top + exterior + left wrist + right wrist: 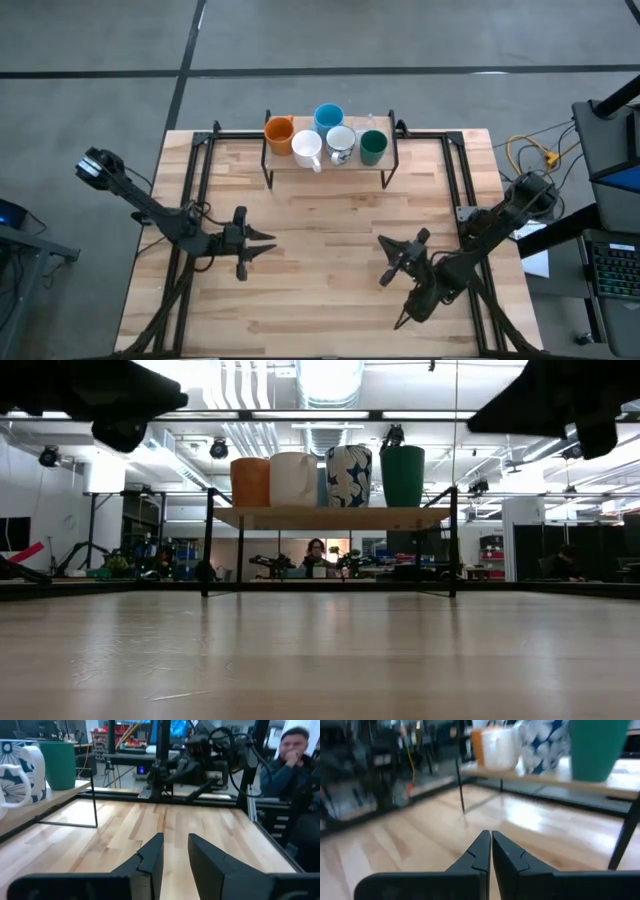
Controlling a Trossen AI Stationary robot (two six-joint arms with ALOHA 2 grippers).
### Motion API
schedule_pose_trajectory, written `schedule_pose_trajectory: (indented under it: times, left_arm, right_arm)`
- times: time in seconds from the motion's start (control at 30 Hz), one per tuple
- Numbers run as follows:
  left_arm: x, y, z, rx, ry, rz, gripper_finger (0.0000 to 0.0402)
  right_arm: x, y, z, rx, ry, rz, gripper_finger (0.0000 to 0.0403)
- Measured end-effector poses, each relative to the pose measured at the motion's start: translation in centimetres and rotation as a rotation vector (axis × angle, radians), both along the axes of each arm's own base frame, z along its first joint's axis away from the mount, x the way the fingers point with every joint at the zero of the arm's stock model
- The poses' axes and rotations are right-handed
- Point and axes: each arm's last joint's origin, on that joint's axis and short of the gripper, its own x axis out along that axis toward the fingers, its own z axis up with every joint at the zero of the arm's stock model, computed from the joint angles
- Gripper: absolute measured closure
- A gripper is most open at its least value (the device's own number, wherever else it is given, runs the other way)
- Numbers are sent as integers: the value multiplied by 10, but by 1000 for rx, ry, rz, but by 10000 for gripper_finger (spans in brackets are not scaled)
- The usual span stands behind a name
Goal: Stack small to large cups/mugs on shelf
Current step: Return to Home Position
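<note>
The shelf [330, 160], a light plank on thin black legs, stands at the table's far middle. On its top stand an orange cup [278, 132], a light blue cup [328, 117], a white mug [306, 148], a white mug with a blue pattern [341, 143] and a dark green cup [372, 147], all upright on their bases. My left gripper [266, 241] hovers over the table's left half, open, with nothing between its fingers [175, 836]. My right gripper [388, 250] hovers over the right half, shut on nothing [490, 833]. Both are well short of the shelf.
A black metal frame [200, 180] runs along the table's left, far and right sides. Bare wooden tabletop [320, 260] lies between the two grippers and in front of the shelf. A person [295, 755] sits beyond the table's right side; cables [535, 155] lie there too.
</note>
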Motion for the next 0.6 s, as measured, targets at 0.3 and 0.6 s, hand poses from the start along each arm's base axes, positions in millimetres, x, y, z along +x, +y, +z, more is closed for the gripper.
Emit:
schedule_pose_trajectory:
  times: [0.3, 0.6]
  left_arm:
    - [-14, 10, -33, -20, -32, 3, 327]
    - [-12, 10, -44, 11, 2, 4, 327]
  right_arm:
    - [68, -20, -6, 11, 339, 470, 394]
    - [105, -76, 21, -103, 150, 712, 394]
